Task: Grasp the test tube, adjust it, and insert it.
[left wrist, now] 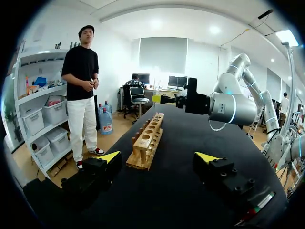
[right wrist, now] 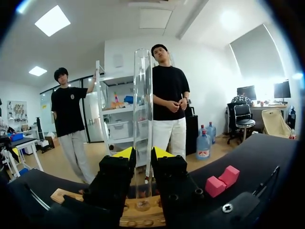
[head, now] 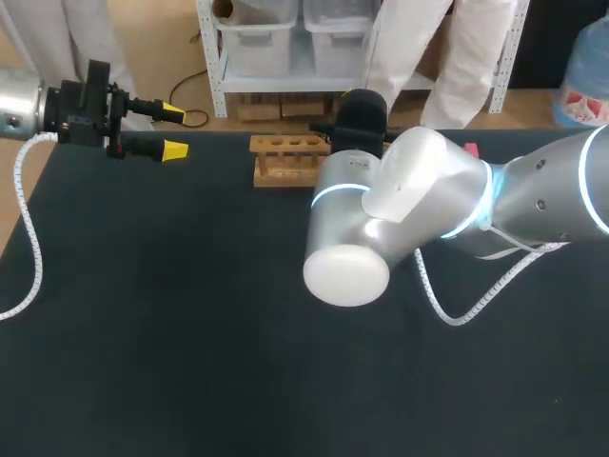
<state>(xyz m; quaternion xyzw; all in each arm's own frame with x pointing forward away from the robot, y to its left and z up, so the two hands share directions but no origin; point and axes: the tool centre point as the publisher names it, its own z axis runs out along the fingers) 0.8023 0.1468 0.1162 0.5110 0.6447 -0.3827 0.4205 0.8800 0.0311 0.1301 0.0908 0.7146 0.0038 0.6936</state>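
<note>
— Black tabletop (head: 190, 333) is filling the head view. What is sitting on it?

— A wooden rack (head: 284, 160) is sitting near the far edge, at about 12 o'clock. Its long axis is running from 9 to 3, and its row of holes is facing up.

— And where is the test tube (right wrist: 143, 105)?

— It is standing between the fingers of the right gripper (right wrist: 141, 156). The two yellow tips are pressing on it from either side, so the gripper is holding the tube at a narrow spread.

— Which way is it pointing?

— Its long axis is running straight up and down, crosswise to the fingers. The open mouth is pointing up and the rounded end is pointing down at the rack's top board. I cannot tell whether that end is sitting inside a hole.

— Is the head view showing that grasp?

— No. The right arm (head: 419, 200) is coming in from 3 o'clock, and its big elbow is hiding the gripper there.

— What about the left gripper (head: 176, 131)?

— It is hanging at about 10 o'clock, well apart from the rack. It is pointing toward 3 o'clock with its fingers spread wide and nothing between them.

— Anything else?

— Two pink blocks (right wrist: 222, 180) are lying on the tabletop beside the right gripper.
</note>
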